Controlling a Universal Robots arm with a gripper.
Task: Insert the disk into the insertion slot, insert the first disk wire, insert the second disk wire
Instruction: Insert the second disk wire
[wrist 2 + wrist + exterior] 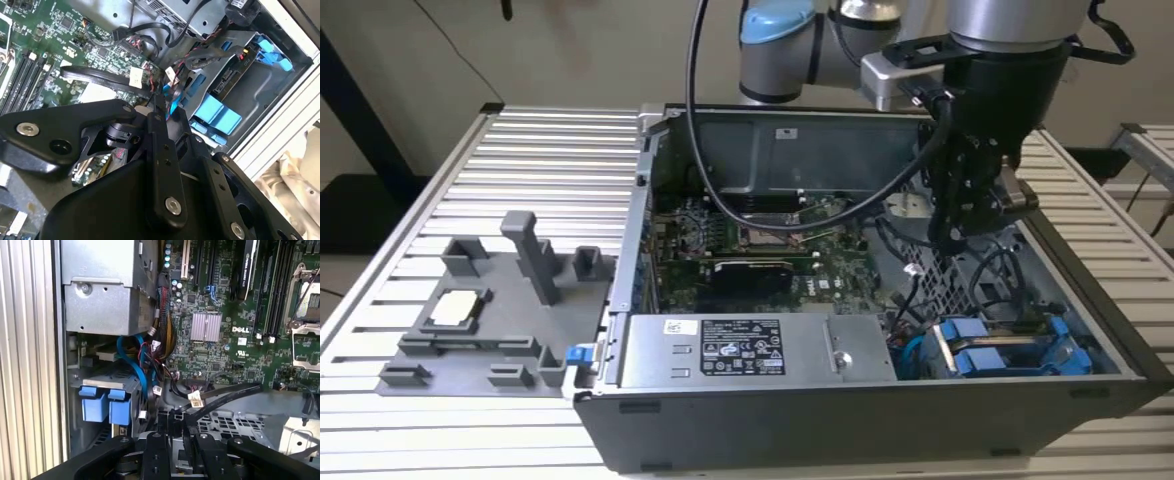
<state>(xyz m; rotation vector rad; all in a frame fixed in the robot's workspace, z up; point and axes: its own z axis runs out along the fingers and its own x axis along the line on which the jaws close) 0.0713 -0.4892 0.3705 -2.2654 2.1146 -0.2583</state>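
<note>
Looking into open PC case (854, 425) on slatted table (547, 160). Seeing gripper (958, 238) hung low inside, beside mobo (747, 240), near the drive corner. Part open near end of black wire (225, 394), judging by both wrist views, w/ the rest laid flat past the mobo edge. Finding disk (994, 355) already seated in insertion slot (270, 87), blue end tabs (102, 405) showing. Keeping apart from disk, no contact. Spotting blue cable (142, 370) looped betw. gripper and disk. Noting grey box (720, 350) w/ white sticker just beside slot.
</note>
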